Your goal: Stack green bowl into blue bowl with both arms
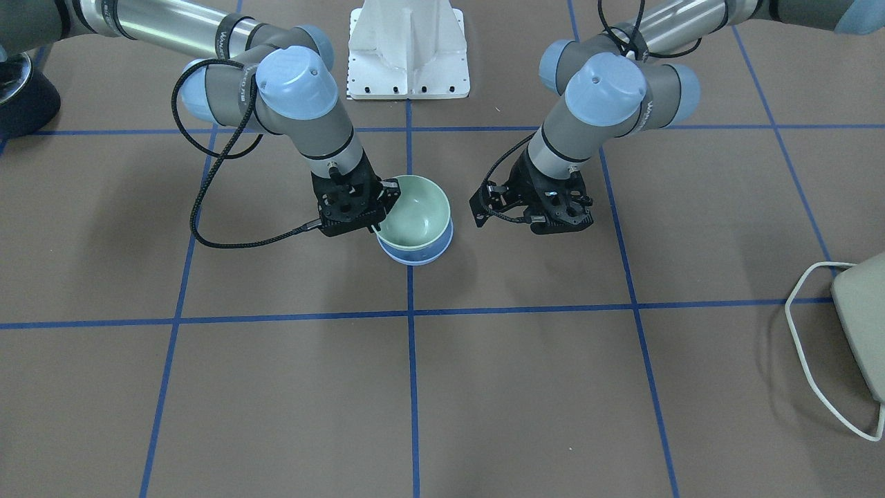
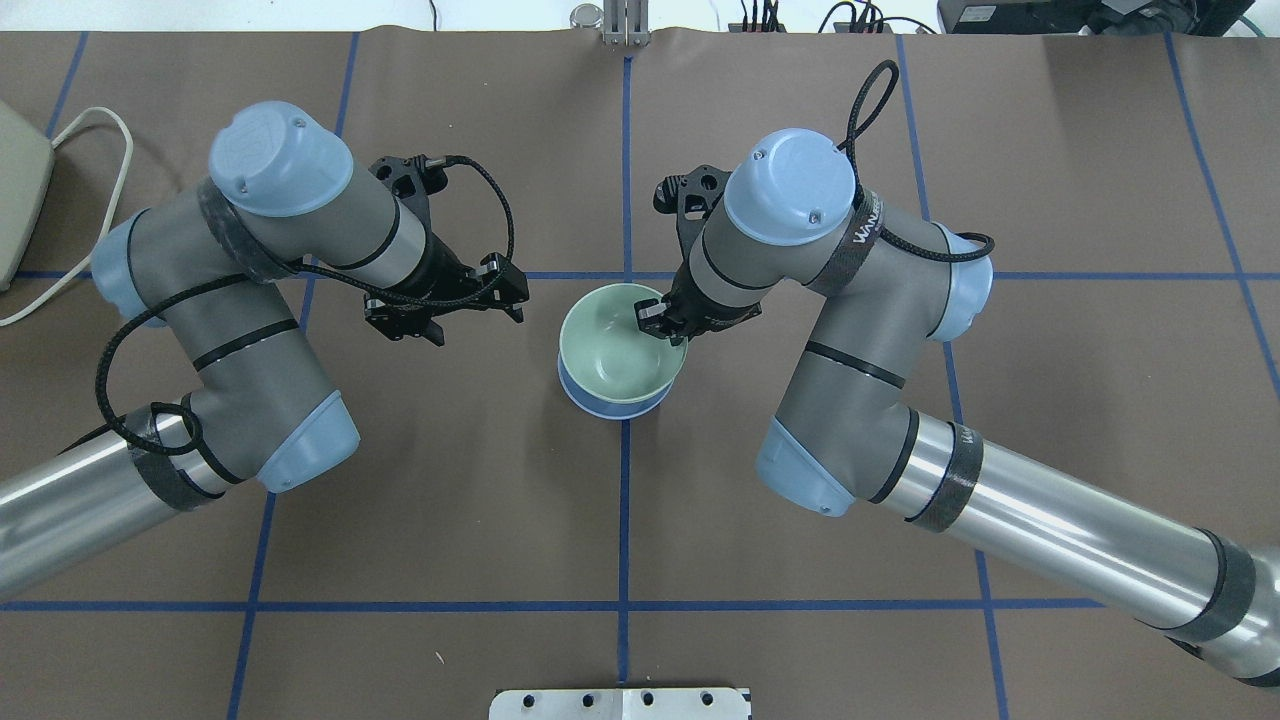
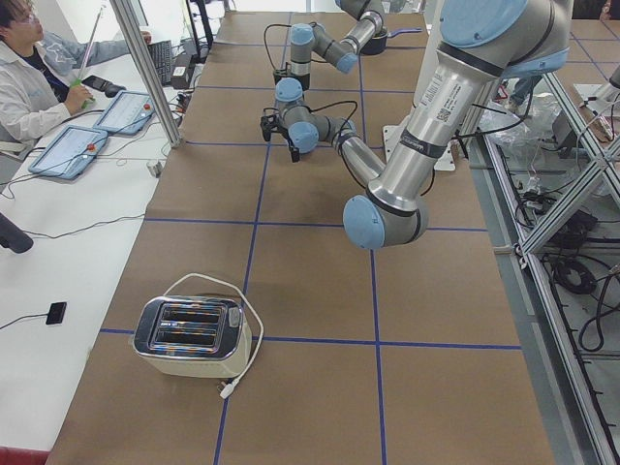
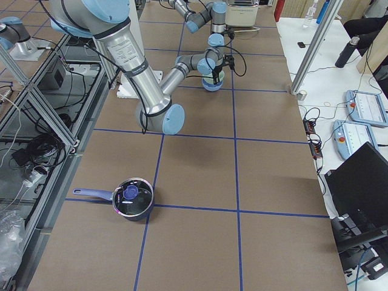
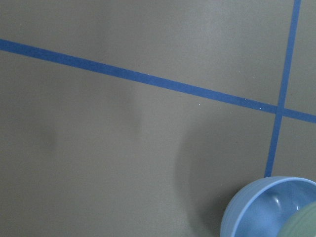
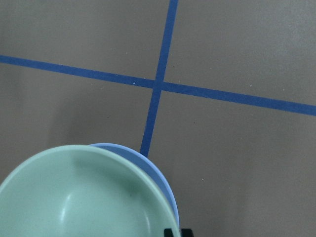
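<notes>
Nearest my right wrist lens is the green bowl (image 6: 84, 197), nested a little off-centre inside the blue bowl (image 6: 160, 177), beside a crossing of tape lines (image 6: 157, 84) mid-table. The right gripper (image 2: 660, 322) is clamped on the green rim. The left gripper (image 2: 447, 303) hangs near the bowls, apart from them; it is released. The toaster (image 1: 861, 325) sits well off at the table (image 1: 525, 401) edge.

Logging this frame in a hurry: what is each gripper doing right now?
Left gripper: open, holding nothing.
Right gripper: shut on the green bowl, at its rim.
</notes>
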`<state>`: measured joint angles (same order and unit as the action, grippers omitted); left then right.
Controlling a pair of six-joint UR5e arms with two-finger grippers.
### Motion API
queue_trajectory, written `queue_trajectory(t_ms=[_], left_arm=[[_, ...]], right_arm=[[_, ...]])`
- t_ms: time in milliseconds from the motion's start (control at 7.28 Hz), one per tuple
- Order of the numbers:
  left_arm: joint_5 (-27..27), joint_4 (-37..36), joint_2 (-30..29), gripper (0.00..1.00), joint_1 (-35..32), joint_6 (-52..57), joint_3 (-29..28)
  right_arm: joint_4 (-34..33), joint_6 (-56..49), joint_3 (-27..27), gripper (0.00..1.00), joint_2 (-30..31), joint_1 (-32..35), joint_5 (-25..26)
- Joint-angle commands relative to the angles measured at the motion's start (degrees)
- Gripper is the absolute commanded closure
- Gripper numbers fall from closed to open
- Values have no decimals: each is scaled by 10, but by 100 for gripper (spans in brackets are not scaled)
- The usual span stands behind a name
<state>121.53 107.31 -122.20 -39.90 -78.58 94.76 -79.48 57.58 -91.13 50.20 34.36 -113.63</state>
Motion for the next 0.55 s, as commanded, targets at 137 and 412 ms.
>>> queue_trajectory(t_ms=[137,412], left_arm=[[-1,0,0,3,0,0,-2],[0,1,7,3,1,1,-2]], right_arm=[[1,-2,7,85,-5,-5,13],[33,-3,27,85,-7,-11,29]])
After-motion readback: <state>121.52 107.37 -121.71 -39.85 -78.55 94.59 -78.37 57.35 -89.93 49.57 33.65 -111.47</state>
